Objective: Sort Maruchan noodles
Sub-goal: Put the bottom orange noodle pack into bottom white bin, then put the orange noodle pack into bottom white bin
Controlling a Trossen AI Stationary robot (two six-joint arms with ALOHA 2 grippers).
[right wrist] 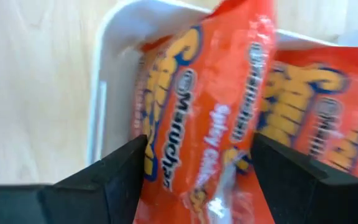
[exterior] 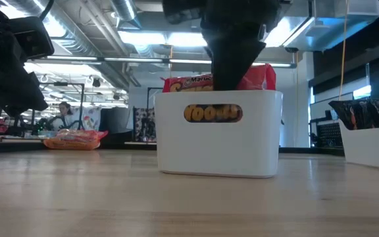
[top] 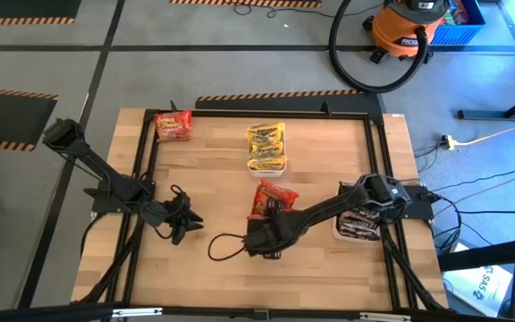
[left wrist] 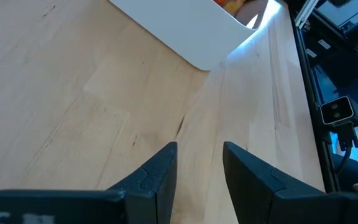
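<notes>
Red Maruchan noodle packets (top: 272, 199) stand in a white tray (exterior: 216, 145) at the table's middle. My right gripper (right wrist: 199, 140) hangs over the tray's near end, pointing steeply down and open, one finger on each side of a slanting red packet (right wrist: 197, 106). Another red packet (right wrist: 316, 106) lies beside it in the tray. Yellow packets (top: 266, 148) fill a tray farther back. A loose red packet (top: 173, 125) lies flat at the far left. Dark packets (top: 358, 225) sit in a tray at the right. My left gripper (left wrist: 199, 146) waits open over bare wood at the near left. My right gripper's fingers (right wrist: 126, 168) come from above and flank the slanting red packet's long sides (right wrist: 157, 143). The packet fills the gap between them, and I cannot tell whether they touch it. Its far part rests in the tray.
A black metal frame (top: 141, 161) runs around the wooden top. A loop of black cable (top: 226, 246) sticks out from my right gripper over the table. Bare wood shows around my left gripper (top: 186, 224) and along the near edge.
</notes>
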